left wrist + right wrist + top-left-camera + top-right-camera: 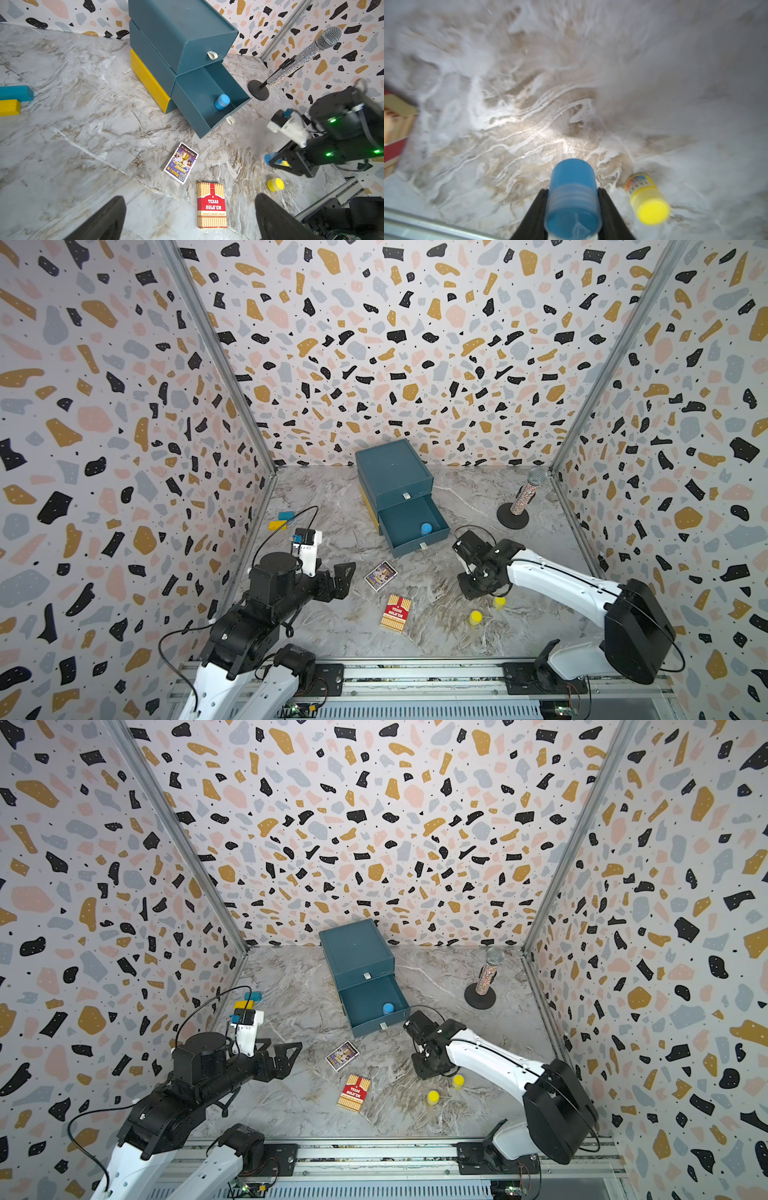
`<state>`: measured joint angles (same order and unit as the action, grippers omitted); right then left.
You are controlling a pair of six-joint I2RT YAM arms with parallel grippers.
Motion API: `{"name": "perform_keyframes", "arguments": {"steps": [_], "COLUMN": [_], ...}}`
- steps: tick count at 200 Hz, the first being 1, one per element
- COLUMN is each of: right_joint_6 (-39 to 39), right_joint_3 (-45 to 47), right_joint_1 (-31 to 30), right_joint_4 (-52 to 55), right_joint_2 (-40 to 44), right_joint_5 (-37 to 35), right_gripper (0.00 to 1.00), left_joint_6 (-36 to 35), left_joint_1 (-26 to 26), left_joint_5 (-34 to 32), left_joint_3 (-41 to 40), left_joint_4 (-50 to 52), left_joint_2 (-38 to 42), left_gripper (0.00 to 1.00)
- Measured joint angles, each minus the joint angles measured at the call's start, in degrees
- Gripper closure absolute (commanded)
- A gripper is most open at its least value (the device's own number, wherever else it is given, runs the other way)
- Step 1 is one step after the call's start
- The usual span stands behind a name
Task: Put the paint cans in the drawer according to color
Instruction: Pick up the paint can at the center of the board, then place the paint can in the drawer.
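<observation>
Three terrazzo-patterned walls (374,344) (blobs of black, ochre, pink and grey on white) close in a marbled grey-and-beige tabletop (324,614). Metal posts (216,356) mark the back corners and a rail (415,674) runs along the front edge. Close to the back wall stands the drawer (392,472), its middle tray pulled out, with one blue paint can (426,528) inside toward the tray's right side. The right gripper (572,190) is clamped on a second blue paint can (572,176) over the marble, near two yellow paint cans (475,617) that rest on the bare surface. The left gripper (190,198) hovers with its jaws apart, holding nothing.
</observation>
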<state>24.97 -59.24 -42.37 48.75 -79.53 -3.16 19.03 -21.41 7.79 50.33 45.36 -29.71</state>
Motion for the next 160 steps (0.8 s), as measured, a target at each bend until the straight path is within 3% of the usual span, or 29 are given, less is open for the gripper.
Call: {"name": "perform_keyframes", "arguments": {"steps": [33,80,114,160], "right_joint_6": [-2.1,-3.0,-3.0,-2.7], "right_joint_3": [-16.2,-36.1,-42.4,-43.6], "right_joint_1": [0.0,0.0,-1.0,-3.0], "right_joint_4": [2.2,1.7,1.8,1.6], "right_joint_2": [-1.6,-18.9,-28.2,-33.0], "right_joint_5": [-1.0,1.2,1.8,1.7], "right_gripper": [0.75,0.76,0.76,0.76], "left_joint_6": [0.0,0.1,0.1,0.0], "left_joint_1": [0.0,0.0,0.0,0.3], "left_joint_5": [-1.8,-4.8,-5.2,-2.3], "left_joint_3": [-0.6,-1.0,-1.0,-1.7], "left_joint_4": [0.1,0.7,0.6,0.0], "left_joint_2": [1.5,1.6,2.5,3.3], "left_gripper": [0.00,0.00,0.00,0.00]}}
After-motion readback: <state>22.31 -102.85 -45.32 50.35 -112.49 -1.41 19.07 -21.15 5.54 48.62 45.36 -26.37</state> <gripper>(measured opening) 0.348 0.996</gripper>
